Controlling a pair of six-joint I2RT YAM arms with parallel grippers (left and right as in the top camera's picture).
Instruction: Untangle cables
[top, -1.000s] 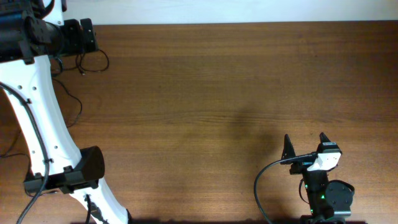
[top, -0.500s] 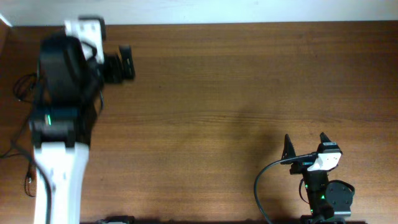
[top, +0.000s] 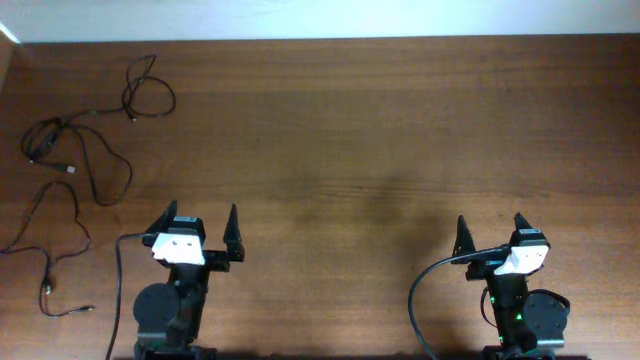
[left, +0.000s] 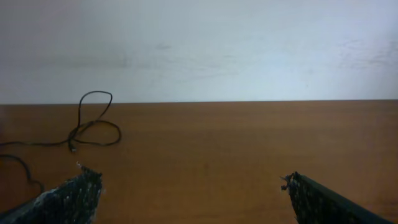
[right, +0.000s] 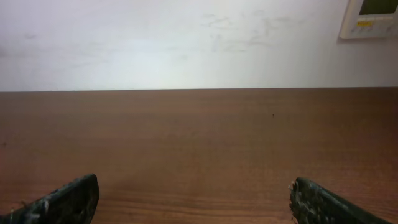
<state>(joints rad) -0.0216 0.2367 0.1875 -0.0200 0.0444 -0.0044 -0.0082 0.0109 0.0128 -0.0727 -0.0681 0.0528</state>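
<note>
At the near edge of the table both arms sit folded low. The left gripper has its fingers spread wide with nothing between them, and the right gripper is the same. Neither touches anything.

The cables lie on the far-left part of the table, well apart from the right gripper and nearer the left one. From above I count about three strands. A far loop also shows in my left wrist view, a middle strand snakes below it, and a third strand trails along the left edge. The far loop runs into the middle strand's tangle. I cannot tell whether the middle and edge strands cross or only lie close together.

My reading is that most of the separating is done and what remains is separating the far loop from the middle strand. To do that well I would use the left arm alone, since the right is poorly placed for that corner. I would come down over a plug end rather than mid-strand and pinch only one wire. Then I would drag it low and slowly toward bare wood, watching the overhead view for the neighbour being dragged along.
</note>
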